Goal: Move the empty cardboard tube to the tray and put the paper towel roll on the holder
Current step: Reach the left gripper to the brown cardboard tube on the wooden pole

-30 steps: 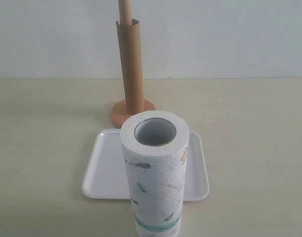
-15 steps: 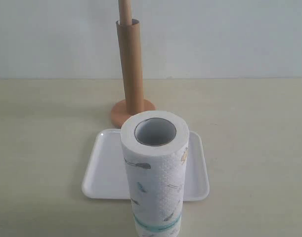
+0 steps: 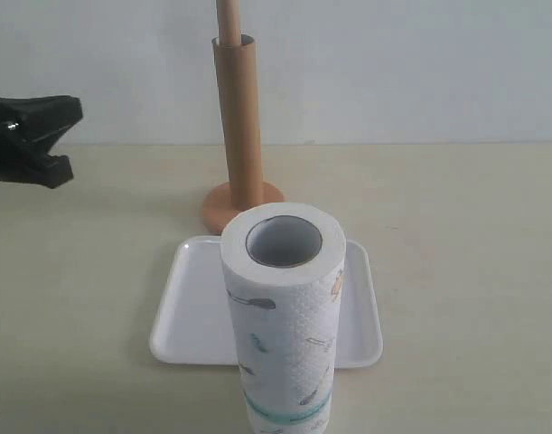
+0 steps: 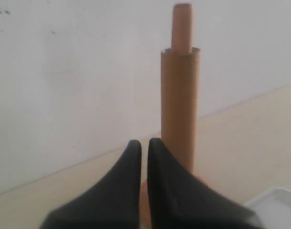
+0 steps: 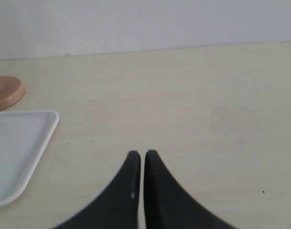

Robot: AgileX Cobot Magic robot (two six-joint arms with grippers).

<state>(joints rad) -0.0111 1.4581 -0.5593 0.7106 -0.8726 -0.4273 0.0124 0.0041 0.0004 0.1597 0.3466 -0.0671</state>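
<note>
Where half a second ago the left edge of the scene was bare, the left gripper (image 3: 63, 136) has now come in above the worktop (image 3: 456, 235), jaws together and empty — well apart from the empty cardboard tube (image 3: 238, 127), which sits upright over the holder (image 3: 228, 20). I take it as the opening reach for the tube. Meanwhile the paper towel roll (image 3: 285, 316) stands just in front of the tray (image 3: 190, 312), while the right gripper (image 5: 142, 155), jaws together, hangs over bare worktop.

Even, bright, diffuse light; shadows faint. Wrist views soft (near black fingers (image 4: 135, 191) blurred), exterior view reasonably sharp.
</note>
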